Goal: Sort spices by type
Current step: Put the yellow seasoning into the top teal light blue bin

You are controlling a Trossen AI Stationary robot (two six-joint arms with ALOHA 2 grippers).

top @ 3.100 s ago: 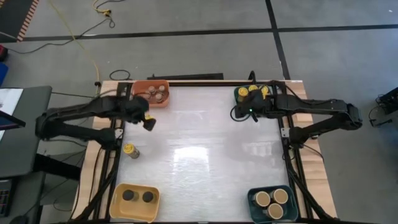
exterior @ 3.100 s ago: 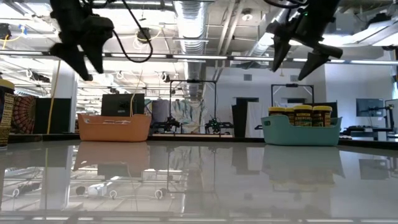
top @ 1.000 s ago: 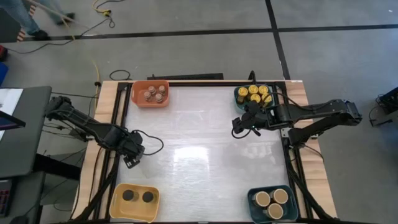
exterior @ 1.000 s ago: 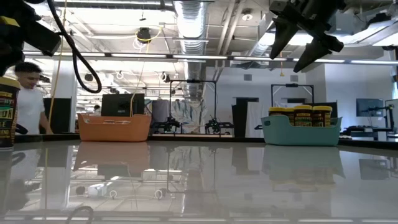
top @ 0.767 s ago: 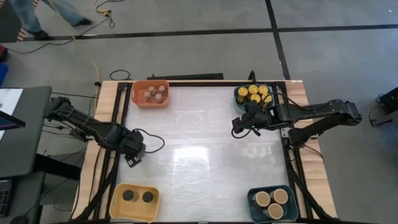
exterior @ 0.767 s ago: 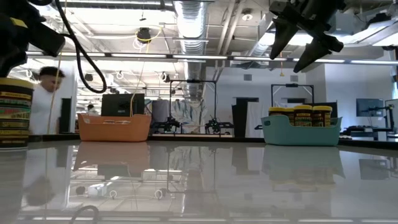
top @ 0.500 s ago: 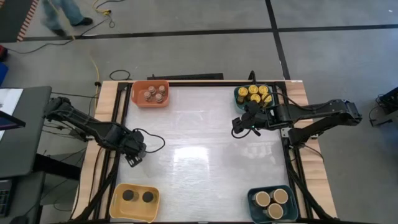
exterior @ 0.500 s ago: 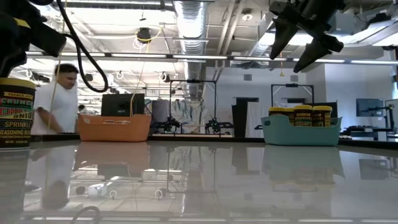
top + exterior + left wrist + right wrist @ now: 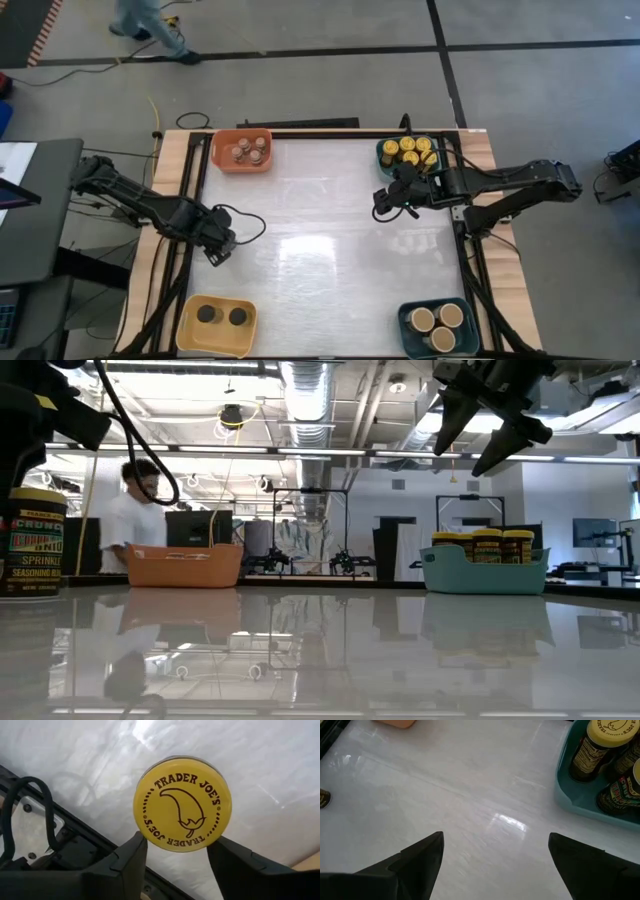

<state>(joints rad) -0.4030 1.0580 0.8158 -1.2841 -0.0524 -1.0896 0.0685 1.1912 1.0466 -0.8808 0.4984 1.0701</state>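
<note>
High view, orange bin holding grey-topped jars

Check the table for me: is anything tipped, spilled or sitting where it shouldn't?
Nothing is spilled or tipped. One yellow-lidded jar stands upright outside the bins near the table's left edge, between the left end effector fingers. The other jars sit upright in their bins. The right end effector hovers open near the teal bin.

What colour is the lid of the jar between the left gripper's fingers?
Yellow, with a dark printed logo; the lid shows best in the left wrist view.
</note>
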